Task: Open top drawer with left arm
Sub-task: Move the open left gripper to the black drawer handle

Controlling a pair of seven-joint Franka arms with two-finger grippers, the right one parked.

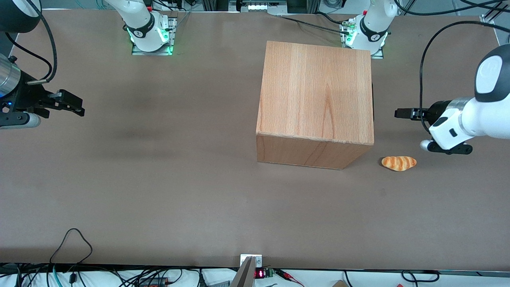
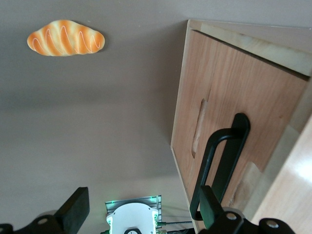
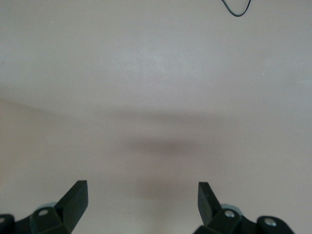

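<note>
At right of the front frame, the left arm's gripper (image 1: 399, 113) hangs with fingers (image 2: 73, 209) released, pointing at the cabinet (image 1: 314, 99) side where the shut top drawer (image 2: 234, 117) shows its handle (image 2: 219, 165), long axis across the fingers' gap

Glossy white left arm (image 1: 484, 115) — black joint cap, silver wrist ring, black claw (image 1: 399, 113) — trailing black cable.

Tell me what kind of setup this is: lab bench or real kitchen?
Likely a robot lab bench: a bare brown table, arm bases bolted at its edge, loose cables along the front. Props only: wooden cabinet and toy bread. The left arm's end effector hovers open beside the top drawer's handle.
</note>
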